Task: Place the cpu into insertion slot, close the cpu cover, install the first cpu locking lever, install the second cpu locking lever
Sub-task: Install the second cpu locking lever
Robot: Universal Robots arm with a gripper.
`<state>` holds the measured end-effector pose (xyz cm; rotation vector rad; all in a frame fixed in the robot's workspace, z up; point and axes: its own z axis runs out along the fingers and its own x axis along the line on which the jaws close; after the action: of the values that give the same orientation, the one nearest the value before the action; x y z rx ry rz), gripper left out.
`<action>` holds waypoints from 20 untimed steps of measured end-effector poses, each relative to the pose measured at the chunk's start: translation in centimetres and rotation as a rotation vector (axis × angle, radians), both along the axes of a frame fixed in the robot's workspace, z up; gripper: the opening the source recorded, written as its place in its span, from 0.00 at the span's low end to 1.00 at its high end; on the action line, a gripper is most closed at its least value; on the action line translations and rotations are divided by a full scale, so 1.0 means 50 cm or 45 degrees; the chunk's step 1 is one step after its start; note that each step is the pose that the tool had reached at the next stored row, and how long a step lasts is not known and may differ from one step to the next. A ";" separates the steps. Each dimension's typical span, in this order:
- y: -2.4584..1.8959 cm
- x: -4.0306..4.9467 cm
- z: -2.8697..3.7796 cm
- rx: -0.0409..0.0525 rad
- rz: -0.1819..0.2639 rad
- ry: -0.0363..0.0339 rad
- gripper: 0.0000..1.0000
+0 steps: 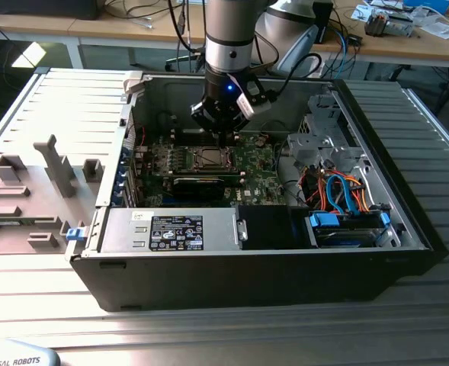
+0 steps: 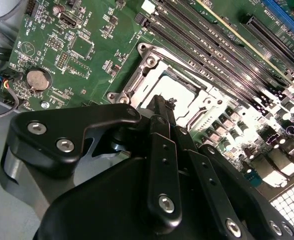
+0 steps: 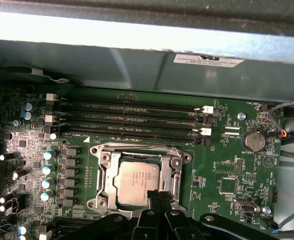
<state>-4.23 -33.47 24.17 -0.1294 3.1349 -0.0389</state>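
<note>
Exterior view: open computer case (image 1: pixel 407 221) lies on a slatted metal table (image 1: pixel 232 328). The arm comes down from above into the case; the gripper (image 1: pixel 222 139) hangs over the green motherboard (image 1: pixel 258 164), directly above the insertion slot (image 1: pixel 208 158). From this angle the fingers look drawn together to a narrow tip, nothing visibly carried. A silver power supply (image 1: pixel 171 230) sits along the near wall of the case, and a drive bay with orange and blue cables (image 1: pixel 346 198) is toward the exterior view's right. A grey plastic fixture tray (image 1: pixel 33 191) lies outside the case on the exterior view's left.

Second wrist view: black gripper body takes up the foreground. The two fingers (image 2: pixel 162 112) meet at a closed tip with no gap between them and hold nothing. The tip sits over the edge of the cpu cover (image 2: pixel 151 62), whose silvery frame lies flat around the socket. The cpu (image 2: pixel 179 90) shows through the window, pale metal top, seated inside the frame. Long black memory slots (image 2: pixel 216 45) run just beside the socket. A coin cell battery (image 2: pixel 36 79) sits well apart on the board.

First wrist view: cpu (image 3: pixel 136 182) sits square in the insertion slot (image 3: pixel 139 175), with the cover frame (image 3: pixel 174 165) down around it. The fingertips (image 3: pixel 159 196) touch or hover at the frame edge nearest the gripper; I cannot tell which. Four memory slots (image 3: pixel 132 120) lie parallel beyond the socket.
</note>
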 end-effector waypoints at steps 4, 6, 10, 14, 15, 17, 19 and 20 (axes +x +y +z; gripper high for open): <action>-0.0102 0.000 0.000 0.000 0.000 0.0001 0.11; -0.0259 0.000 0.000 0.001 0.000 0.0001 0.11; -0.0503 0.000 0.000 0.018 0.000 0.0000 0.11; -0.0786 0.000 0.000 0.049 0.000 -0.0001 0.11; -0.0904 0.000 0.000 0.064 0.000 0.0000 0.11; -0.1117 -0.001 0.000 0.104 0.000 -0.0001 0.11; -0.1345 -0.008 -0.001 0.203 0.000 0.0000 0.11; -0.1393 -0.013 -0.003 0.229 0.000 -0.0002 0.11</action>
<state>-4.90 -40.43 24.04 -0.1281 3.1183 0.2426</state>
